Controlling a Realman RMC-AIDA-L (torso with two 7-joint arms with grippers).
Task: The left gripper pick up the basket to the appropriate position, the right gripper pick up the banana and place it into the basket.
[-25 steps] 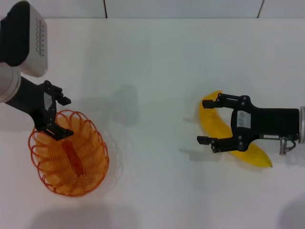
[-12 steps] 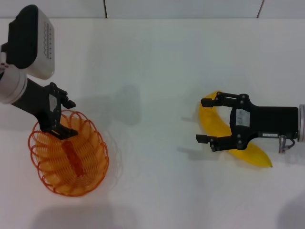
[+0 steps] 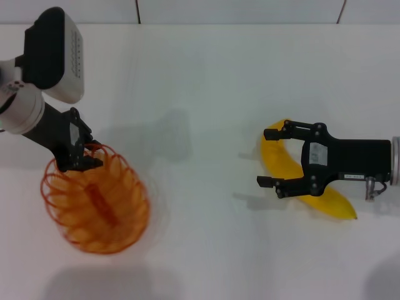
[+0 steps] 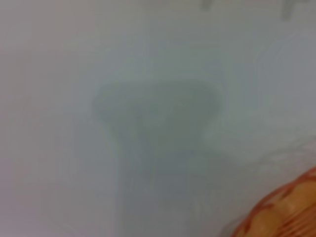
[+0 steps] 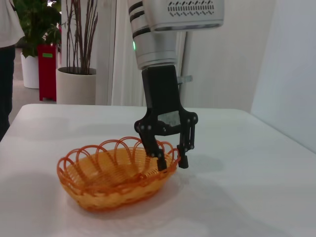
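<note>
Shifted slightly toward the bench's centre, the basket (image 3: 97, 209) now sits with the left gripper (image 3: 81, 156) pinching its far rim, one finger inside. Well apart, near the right edge, the right gripper (image 3: 270, 157) hovers above the banana (image 3: 284, 165), fingers spread wide.

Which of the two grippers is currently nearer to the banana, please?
The right one. The right gripper hovers directly over the banana, fingers open. The left gripper is far across the table, at the rim of the basket.
</note>
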